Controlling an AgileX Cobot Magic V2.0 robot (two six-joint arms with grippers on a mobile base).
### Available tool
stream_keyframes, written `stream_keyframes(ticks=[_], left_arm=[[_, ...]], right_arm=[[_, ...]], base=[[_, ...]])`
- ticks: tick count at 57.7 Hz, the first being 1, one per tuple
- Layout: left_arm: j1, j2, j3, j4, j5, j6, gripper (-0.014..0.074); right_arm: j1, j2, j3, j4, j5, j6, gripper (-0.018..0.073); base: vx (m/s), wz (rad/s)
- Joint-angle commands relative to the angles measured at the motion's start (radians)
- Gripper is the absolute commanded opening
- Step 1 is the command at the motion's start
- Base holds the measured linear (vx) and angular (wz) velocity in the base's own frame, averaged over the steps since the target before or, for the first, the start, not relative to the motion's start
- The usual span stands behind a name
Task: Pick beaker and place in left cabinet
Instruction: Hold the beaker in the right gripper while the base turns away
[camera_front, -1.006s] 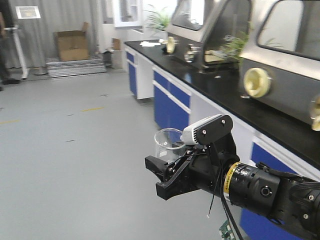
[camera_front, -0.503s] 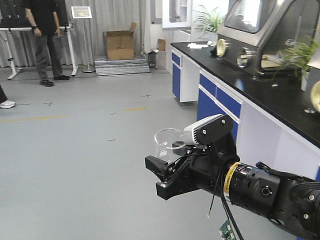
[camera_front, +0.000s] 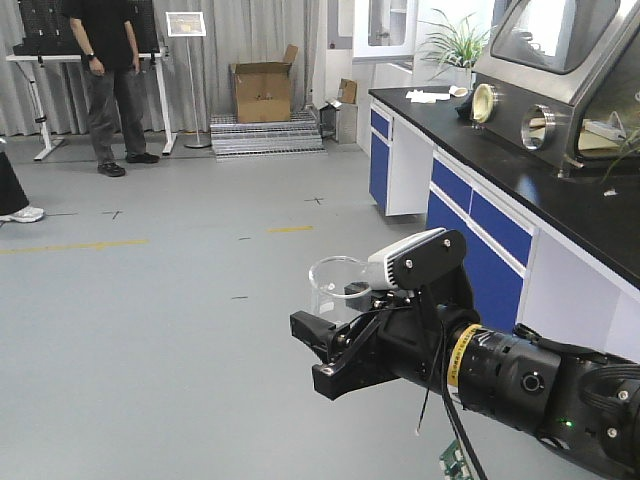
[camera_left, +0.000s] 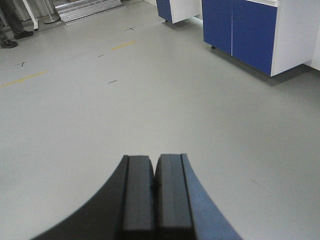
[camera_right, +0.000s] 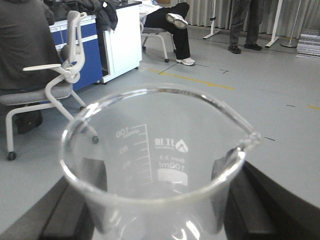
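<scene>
My right gripper (camera_front: 322, 356) is clenched on the beaker (camera_front: 336, 289), with a black finger (camera_right: 265, 205) pressed against the glass on each side, low on its wall. The beaker stands upright between them, and its open mouth rises above the fingers. In my right wrist view the pouring lip points to the right, and the white graduation marks and a 100 ml print face that camera. I hold it in the air, well above the grey floor (camera_front: 180, 330). My left gripper (camera_left: 155, 161) is clenched on nothing: the two pads lie flat against each other, with bare floor ahead of them. To the right of my right gripper runs a bench (camera_front: 480, 215) with blue doors and a black top. Far ahead of it and to the left, a person (camera_front: 112, 70) in dark clothes stands beside a white-legged table. Beyond the beaker in my right wrist view, a white office chair (camera_right: 60, 80) stands with someone seated in it
</scene>
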Motion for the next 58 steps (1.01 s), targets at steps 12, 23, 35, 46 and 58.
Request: stream_keyframes(ticks=[12, 23, 35, 46, 58], left_arm=[[-0.006, -0.009, -0.019, -0.005, -0.081, -0.001, -0.0006], [-0.006, -0.009, -0.019, -0.005, -0.081, -0.001, -0.0006], [-0.006, -0.009, -0.019, -0.005, -0.081, -0.001, -0.0006], [-0.006, -0.009, -0.019, -0.005, -0.081, -0.001, -0.0006], [-0.006, -0.009, -0.019, -0.005, -0.081, -0.001, -0.0006]], right_arm=[[0.0, -0.041, -0.029, 0.023, -0.059, -0.003, 0.0197], [0.0, -0.041, -0.029, 0.023, -0.059, -0.003, 0.0197], [0.0, -0.041, -0.029, 0.023, -0.059, -0.003, 0.0197], [0.0, -0.041, -0.029, 0.023, -0.059, -0.003, 0.0197], [0.0, -0.041, -0.029, 0.023, -0.059, -0.003, 0.0197]], base=[[0.51, -0.01], [0.54, 0.08], [0.56, 0.17], [0.58, 0.13], [0.61, 0.07]])
